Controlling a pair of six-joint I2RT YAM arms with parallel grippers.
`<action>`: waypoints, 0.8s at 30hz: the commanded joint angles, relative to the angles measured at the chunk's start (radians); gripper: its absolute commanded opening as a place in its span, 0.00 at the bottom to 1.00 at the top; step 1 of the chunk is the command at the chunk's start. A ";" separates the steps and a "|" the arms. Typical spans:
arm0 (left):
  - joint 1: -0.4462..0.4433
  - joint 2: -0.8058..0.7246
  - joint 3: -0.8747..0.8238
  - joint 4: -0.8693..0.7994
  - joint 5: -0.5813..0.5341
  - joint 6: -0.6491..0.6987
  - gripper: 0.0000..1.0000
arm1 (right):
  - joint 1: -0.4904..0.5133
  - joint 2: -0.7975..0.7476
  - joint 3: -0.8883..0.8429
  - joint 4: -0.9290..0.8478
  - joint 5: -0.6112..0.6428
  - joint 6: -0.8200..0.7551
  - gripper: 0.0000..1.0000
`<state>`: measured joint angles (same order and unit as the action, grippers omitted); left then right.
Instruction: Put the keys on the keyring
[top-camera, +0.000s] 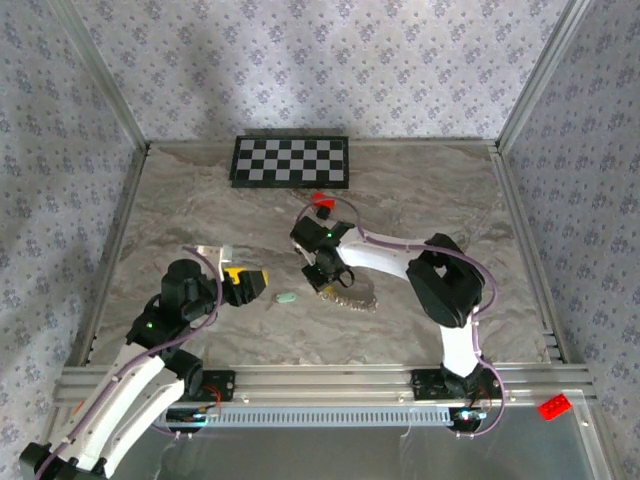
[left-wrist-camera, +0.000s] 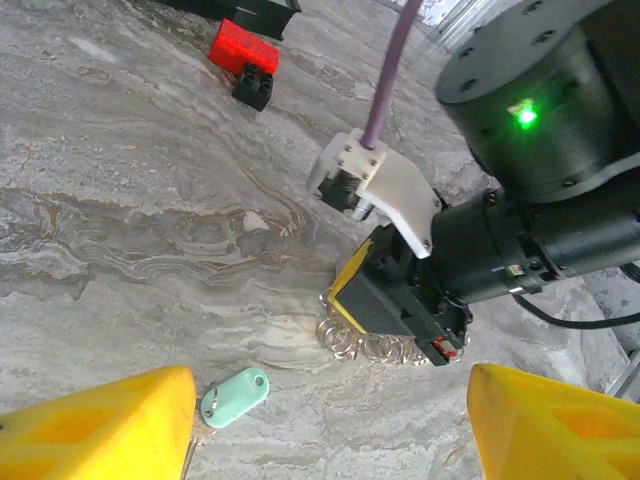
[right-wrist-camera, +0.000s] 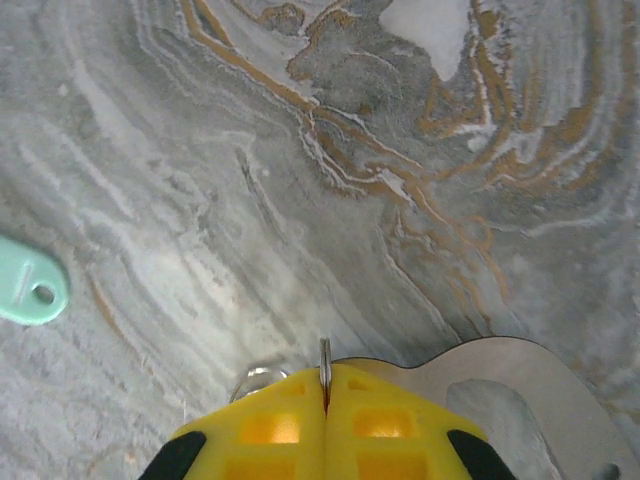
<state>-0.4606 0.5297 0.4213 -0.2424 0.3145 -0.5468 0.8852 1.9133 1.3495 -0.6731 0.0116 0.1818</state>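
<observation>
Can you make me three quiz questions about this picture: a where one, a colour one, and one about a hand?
1. Where is the key? A in a hand. B on the table between the left hand and right hand. C on the keyring.
2. What colour is the key's head? A mint green. B red. C black.
3. The right hand is: A wide open. B half open. C shut on the keyring.
Answers: 1 B, it lies there untouched; 2 A, pale green head; 3 C, the keyring's wire is pinched inside it.
</observation>
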 joint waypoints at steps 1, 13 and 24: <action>-0.007 0.004 0.013 0.068 0.051 0.010 0.71 | 0.018 -0.122 -0.049 0.047 0.017 -0.049 0.00; -0.088 0.003 0.048 0.098 0.092 0.043 0.71 | 0.040 -0.524 -0.343 0.349 -0.082 -0.120 0.00; -0.262 0.009 0.120 0.168 0.104 0.144 0.68 | 0.059 -0.864 -0.520 0.562 -0.317 -0.146 0.00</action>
<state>-0.6876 0.5343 0.4801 -0.1429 0.3897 -0.4599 0.9398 1.1023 0.8612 -0.2062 -0.2134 0.0582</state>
